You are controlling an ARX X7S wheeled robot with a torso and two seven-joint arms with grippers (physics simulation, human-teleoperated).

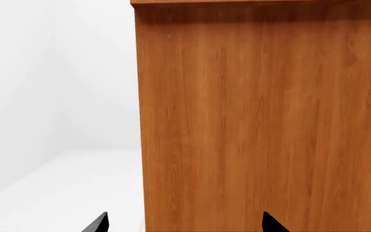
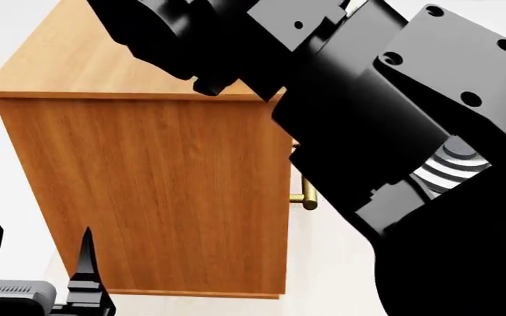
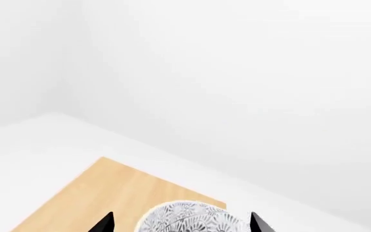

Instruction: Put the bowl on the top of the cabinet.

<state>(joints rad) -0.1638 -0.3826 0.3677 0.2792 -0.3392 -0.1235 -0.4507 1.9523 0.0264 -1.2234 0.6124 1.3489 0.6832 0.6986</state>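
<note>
Bowl [image 3: 192, 218] over cabinet [image 3: 118, 195] top, perhaps gripped; white room

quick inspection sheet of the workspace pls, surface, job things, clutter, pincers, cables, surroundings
surface: cabinet top, orange-brown wood, bare where visible
job's things: bowl between the right pincer's fingertips, over the cabinet top; contact cannot be told
clutter: grey-and-black striped round object right of the cabinet, partly behind the right arm
grippers: left pincer open, low beside the cabinet, empty; right pincer fingertips either side of the bowl, grip unclear
cables: nothing seen
surroundings: white floor and white walls; brass handle on the cabinet front
</note>
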